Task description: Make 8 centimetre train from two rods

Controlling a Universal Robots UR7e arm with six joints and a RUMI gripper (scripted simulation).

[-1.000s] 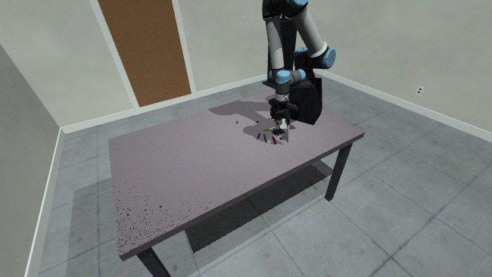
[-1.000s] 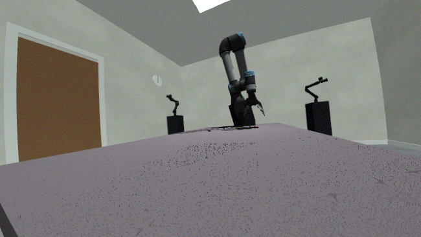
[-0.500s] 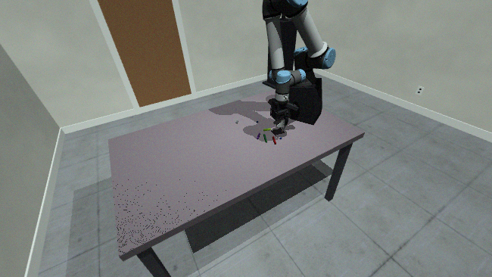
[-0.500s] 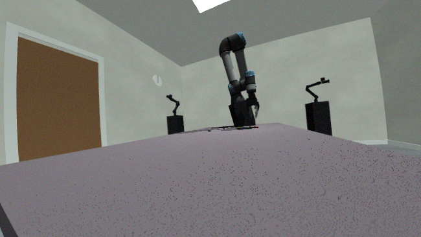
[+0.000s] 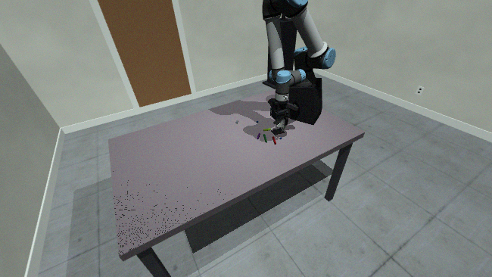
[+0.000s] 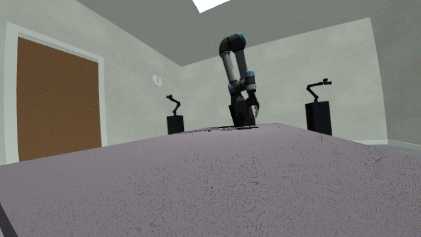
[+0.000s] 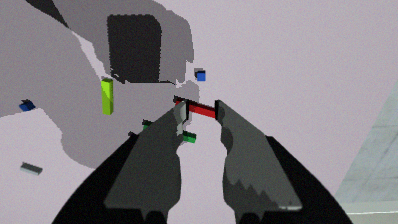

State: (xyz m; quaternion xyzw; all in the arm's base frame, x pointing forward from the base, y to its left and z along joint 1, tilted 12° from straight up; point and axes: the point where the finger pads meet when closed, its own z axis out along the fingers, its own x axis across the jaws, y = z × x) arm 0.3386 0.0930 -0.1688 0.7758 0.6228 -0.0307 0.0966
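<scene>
My gripper (image 5: 278, 131) (image 6: 256, 114) (image 7: 201, 101) hangs a little above the table, its fingers drawn close with a narrow gap and nothing between them. In the wrist view the red rod (image 7: 206, 110) (image 5: 274, 140) lies flat on the table below and shows through the gap. A blue cube (image 7: 200, 76) (image 5: 280, 138) lies just beyond the red rod. The green rod (image 7: 189, 137) (image 5: 265, 138) is mostly hidden behind my left finger. The purple rod (image 5: 258, 135) lies left of the green one. The lime rod (image 7: 107, 96) (image 5: 266, 129) lies further left.
A second blue cube (image 7: 26, 105) (image 5: 256, 122) and a grey rod (image 7: 31, 169) (image 5: 237, 122) lie apart on the left. The arm's black pedestal (image 5: 308, 102) stands at the table's (image 5: 189, 159) far edge. The table's right edge is close in the wrist view.
</scene>
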